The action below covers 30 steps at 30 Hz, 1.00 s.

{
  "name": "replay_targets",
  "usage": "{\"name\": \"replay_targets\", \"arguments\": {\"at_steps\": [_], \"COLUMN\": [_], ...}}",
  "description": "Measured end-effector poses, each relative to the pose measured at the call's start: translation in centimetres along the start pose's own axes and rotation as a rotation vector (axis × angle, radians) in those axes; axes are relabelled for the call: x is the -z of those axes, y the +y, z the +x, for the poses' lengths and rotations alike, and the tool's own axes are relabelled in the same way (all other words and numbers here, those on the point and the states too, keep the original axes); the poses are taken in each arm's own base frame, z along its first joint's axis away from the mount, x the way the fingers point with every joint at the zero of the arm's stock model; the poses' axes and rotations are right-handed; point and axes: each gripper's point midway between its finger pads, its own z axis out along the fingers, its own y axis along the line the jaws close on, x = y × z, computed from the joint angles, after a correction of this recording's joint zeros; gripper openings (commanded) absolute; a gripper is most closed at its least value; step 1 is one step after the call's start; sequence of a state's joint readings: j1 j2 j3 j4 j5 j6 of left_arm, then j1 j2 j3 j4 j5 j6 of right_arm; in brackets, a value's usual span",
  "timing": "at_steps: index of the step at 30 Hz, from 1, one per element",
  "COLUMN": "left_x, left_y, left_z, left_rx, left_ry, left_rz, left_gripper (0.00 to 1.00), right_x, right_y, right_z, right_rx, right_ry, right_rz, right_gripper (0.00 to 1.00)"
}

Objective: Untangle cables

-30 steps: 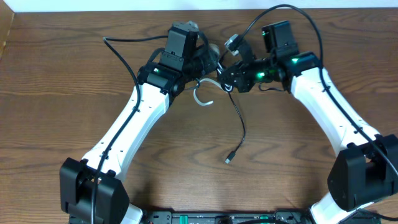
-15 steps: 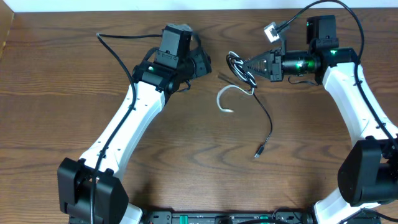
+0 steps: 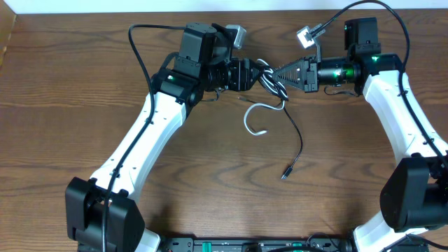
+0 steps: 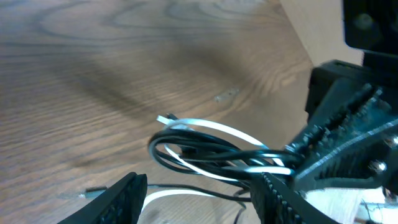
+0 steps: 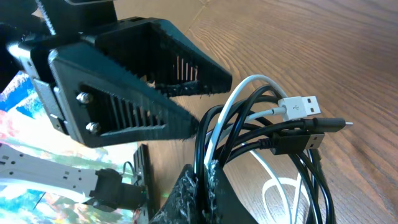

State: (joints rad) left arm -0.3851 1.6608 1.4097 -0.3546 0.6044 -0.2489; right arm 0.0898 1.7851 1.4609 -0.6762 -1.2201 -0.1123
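Black and white cables [image 3: 269, 75] sit bundled in a small coil near the middle of the tabletop's [image 3: 70, 105] far edge. The right tool [image 3: 278, 73] has its jaws clamped on the loops. A white tail [image 3: 247, 119] and a black tail [image 3: 297, 140] ending in a plug [image 3: 286, 172] trail toward the near edge. The left tool [image 3: 253, 73] is empty, jaws apart, just left of the coil and pointing at it. The loops stick out from the right tool toward it, so the left arm is best placed to take one strand.
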Motion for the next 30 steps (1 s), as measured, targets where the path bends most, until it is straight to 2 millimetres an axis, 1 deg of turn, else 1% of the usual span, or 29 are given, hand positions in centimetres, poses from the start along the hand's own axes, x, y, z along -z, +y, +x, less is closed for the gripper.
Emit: {"name": "replay_targets", "arguments": {"at_steps": [5,8,11,14,17,19,21,25,28,30], "left_x": [-0.3,-1.0,-2.5,-3.8,-4.8,-5.2,-5.6,-6.2,-6.4,-6.6], "left_y": [-0.4,-0.4,0.2,1.4,2.4,2.4,1.8,-0.1,0.0,0.4], "left_z": [0.8,1.9,3.2,3.7,3.5,3.0,2.4,1.4,1.6,2.3], "left_rx": [-0.011,-0.004,0.046,0.145,0.251,0.299,0.331,0.357,0.388,0.409], "left_ry": [0.024,0.051,0.090,0.099,0.074,0.049,0.023,-0.022,-0.022,-0.012], "left_rz": [0.026,0.028,0.017,-0.018,-0.041,-0.036,-0.022,0.025,0.026,0.020], "left_gripper": [0.56,0.56,0.57,0.56,0.57,0.57,0.57,0.57,0.57,0.56], "right_x": [0.1,0.4,0.8,1.0,1.0,1.0,1.0,1.1,1.2,1.3], "right_y": [-0.1,-0.3,-0.5,-0.7,-0.7,-0.7,-0.7,-0.7,-0.7,-0.8], "right_z": [0.0,-0.1,-0.2,-0.3,-0.4,-0.4,-0.4,-0.4,-0.5,-0.5], "right_rx": [-0.008,-0.021,-0.031,-0.034,-0.034,-0.031,-0.030,-0.030,-0.032,-0.033], "right_ry": [-0.003,-0.009,-0.016,-0.021,-0.022,-0.023,-0.024,-0.025,-0.027,-0.029], "right_rz": [0.002,0.007,0.013,0.017,0.018,0.018,0.019,0.016,0.018,0.019], "right_gripper": [0.01,0.01,0.01,0.01,0.01,0.01,0.01,0.01,0.01,0.01]}}
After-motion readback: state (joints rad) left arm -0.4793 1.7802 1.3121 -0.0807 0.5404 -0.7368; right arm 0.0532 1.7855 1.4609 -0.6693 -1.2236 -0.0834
